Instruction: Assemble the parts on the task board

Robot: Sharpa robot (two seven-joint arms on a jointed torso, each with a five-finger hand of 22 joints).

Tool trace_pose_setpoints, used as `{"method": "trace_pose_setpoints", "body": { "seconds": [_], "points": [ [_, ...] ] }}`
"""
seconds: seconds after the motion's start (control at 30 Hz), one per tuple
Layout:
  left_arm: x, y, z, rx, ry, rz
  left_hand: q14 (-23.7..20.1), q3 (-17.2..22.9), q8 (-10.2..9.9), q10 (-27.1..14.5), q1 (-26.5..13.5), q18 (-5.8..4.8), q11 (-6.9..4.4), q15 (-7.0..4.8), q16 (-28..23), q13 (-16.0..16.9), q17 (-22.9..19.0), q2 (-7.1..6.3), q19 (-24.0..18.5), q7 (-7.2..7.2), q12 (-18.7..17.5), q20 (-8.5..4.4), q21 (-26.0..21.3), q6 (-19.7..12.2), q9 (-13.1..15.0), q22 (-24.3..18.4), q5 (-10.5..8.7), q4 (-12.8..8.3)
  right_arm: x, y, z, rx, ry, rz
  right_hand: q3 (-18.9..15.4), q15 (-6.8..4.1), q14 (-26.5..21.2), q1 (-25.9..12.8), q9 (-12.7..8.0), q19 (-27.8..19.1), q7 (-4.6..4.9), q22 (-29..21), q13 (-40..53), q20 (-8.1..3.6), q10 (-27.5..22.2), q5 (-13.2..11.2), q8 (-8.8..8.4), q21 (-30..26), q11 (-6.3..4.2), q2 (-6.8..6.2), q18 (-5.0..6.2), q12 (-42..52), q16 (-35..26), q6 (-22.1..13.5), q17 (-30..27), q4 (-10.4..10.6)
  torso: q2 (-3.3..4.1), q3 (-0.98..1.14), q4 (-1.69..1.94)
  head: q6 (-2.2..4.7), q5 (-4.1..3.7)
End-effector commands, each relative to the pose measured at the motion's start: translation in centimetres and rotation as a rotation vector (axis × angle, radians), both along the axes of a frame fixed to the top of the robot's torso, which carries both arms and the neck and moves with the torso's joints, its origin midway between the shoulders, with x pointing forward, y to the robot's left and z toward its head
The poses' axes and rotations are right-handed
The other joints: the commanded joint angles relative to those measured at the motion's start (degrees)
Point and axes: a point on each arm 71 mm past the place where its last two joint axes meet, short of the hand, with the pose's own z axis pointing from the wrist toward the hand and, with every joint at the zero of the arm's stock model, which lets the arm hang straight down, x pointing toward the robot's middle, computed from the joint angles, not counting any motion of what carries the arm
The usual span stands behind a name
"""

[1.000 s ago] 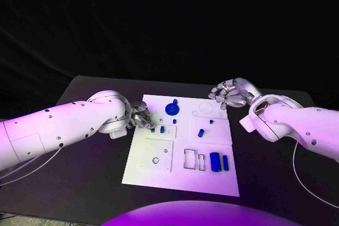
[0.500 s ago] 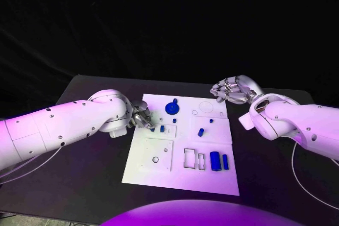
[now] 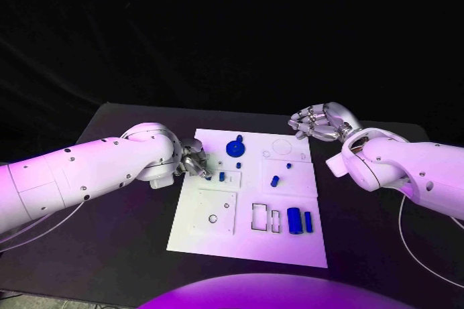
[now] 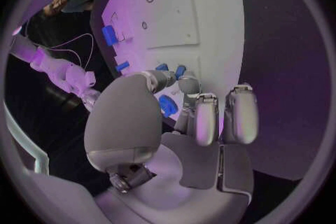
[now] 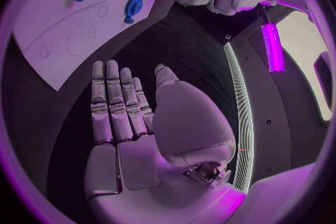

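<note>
Left hand [image 3: 192, 163] at task board [image 3: 220, 238] left edge, fingers curled over small blue part [image 4: 168, 105], pinching it. Right hand [image 3: 317, 125] off board's far right corner, fingers spread, holding nothing. One board; about seven blue parts [image 3: 294, 220] on it, including round disc [image 3: 235, 148]. Black table [image 3: 116, 255], dark backdrop behind.

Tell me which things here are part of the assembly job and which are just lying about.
Part of the job:
white board
round blue piece
two blue blocks
left robot hand

Just there:
black table
right robot hand, held open off the board
</note>
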Motion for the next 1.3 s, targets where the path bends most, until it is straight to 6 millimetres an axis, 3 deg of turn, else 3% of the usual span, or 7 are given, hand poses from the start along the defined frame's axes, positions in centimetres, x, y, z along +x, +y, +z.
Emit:
{"method": "trace_pose_setpoints", "body": {
  "seconds": [0.03,1.13,1.3],
  "points": [
    [-0.1,-0.1,-0.2,0.008,0.01,-0.015,3.9,10.4,0.2,0.3,0.5,-0.48,0.05,-0.25,0.3,0.0,7.4,-0.07,0.5,-0.52,0.3,-0.12,0.2,0.9,0.4,0.0,0.3,-10.2,0.0,0.1,0.0,0.013,-0.004,0.014,-0.4,0.3,-0.2,0.6,-0.1,0.0,2.92,-0.1,-0.1,0.39,-0.1,0.4,-0.24,-0.3,0.35,0.0,0.22,-0.4,-0.4,-0.4,-0.1,-0.1,0.03,-0.01,0.02,0.04,-0.02],
    [0.1,-0.9,-1.1,0.028,0.049,-0.016,3.9,10.9,0.3,0.6,-0.7,-0.48,0.01,-0.28,0.3,-0.1,7.4,0.08,0.4,-0.63,0.1,-0.18,0.2,1.2,0.4,0.1,0.1,-9.9,0.0,0.2,0.0,0.014,0.0,0.012,-0.7,0.61,-0.6,0.4,-0.4,-0.4,3.24,-1.5,-1.2,0.65,-0.5,0.3,-0.41,-0.4,0.66,-0.01,0.2,-0.8,-1.3,-0.7,-0.7,-0.1,0.03,0.01,0.03,-0.33,-0.21],
    [0.1,-0.8,-1.3,0.031,0.056,-0.005,3.9,9.7,0.4,0.7,-2.9,-0.47,-0.17,-0.4,0.3,-0.6,7.4,-0.17,0.3,-0.97,-0.3,-0.25,0.1,0.9,0.5,0.0,-0.37,-9.0,0.0,0.2,-0.1,0.014,0.001,0.012,-0.7,0.68,-0.7,0.4,-0.5,-0.5,3.32,-1.8,-1.4,0.72,-0.7,0.3,-0.43,-0.4,0.74,-0.01,0.19,-0.8,-1.5,-0.8,-0.9,-0.1,0.0,0.03,0.03,-0.38,-0.22]
  ]
}}
